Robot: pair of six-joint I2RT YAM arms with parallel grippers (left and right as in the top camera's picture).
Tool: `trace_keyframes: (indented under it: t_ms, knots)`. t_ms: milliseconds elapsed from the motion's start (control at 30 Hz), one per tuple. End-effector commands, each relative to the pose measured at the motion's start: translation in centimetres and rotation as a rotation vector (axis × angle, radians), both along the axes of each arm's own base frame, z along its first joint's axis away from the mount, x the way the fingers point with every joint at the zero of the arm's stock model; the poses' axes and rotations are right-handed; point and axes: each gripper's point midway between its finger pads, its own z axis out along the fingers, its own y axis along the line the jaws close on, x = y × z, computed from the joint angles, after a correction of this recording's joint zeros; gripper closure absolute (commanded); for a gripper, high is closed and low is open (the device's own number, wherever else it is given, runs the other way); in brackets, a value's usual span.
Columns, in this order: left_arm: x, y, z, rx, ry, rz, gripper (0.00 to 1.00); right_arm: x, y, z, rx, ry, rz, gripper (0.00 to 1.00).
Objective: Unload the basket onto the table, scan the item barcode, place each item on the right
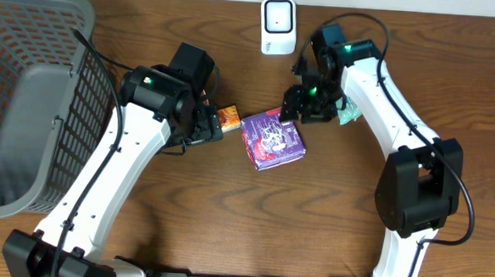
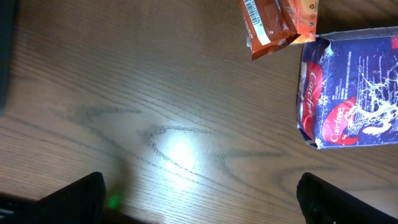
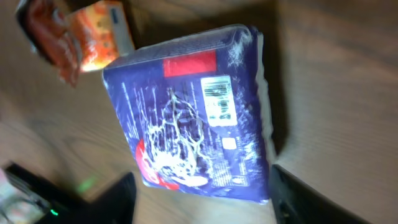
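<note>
A purple pack (image 1: 272, 141) with white branch print lies flat mid-table. In the right wrist view its white barcode label (image 3: 217, 100) faces up. My right gripper (image 1: 294, 109) is at the pack's far right corner. Its jaws stand apart, and the pack's near end (image 3: 205, 180) lies between the two fingers (image 3: 121, 199), neither visibly pressing it. An orange snack packet (image 1: 228, 116) lies just left of the pack. My left gripper (image 1: 214, 127) hovers beside that packet, wide open over bare wood (image 2: 202, 208). The purple pack (image 2: 351, 93) and the orange packet (image 2: 273, 22) both lie ahead of it.
A white barcode scanner (image 1: 277, 25) stands at the table's far edge, behind the pack. A large grey mesh basket (image 1: 29, 102) fills the left side. A small greenish packet (image 1: 349, 117) peeks out under the right arm.
</note>
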Motion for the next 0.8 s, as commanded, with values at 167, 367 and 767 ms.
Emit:
trace_keyframes:
  t_ms: [167, 367, 767]
  knots:
    - [0.0, 0.1, -0.2, 0.012, 0.008, -0.015, 0.02, 0.9, -3.2, -0.7, -0.039, -0.010, -0.027, 0.22]
    - [0.0, 0.1, -0.2, 0.012, 0.008, -0.015, 0.02, -1.8, -1.9, -3.8, 0.067, 0.072, 0.021, 0.23]
    - [0.0, 0.1, -0.2, 0.012, 0.008, -0.015, 0.02, -2.9, -1.8, -8.3, 0.123, 0.065, -0.006, 0.99]
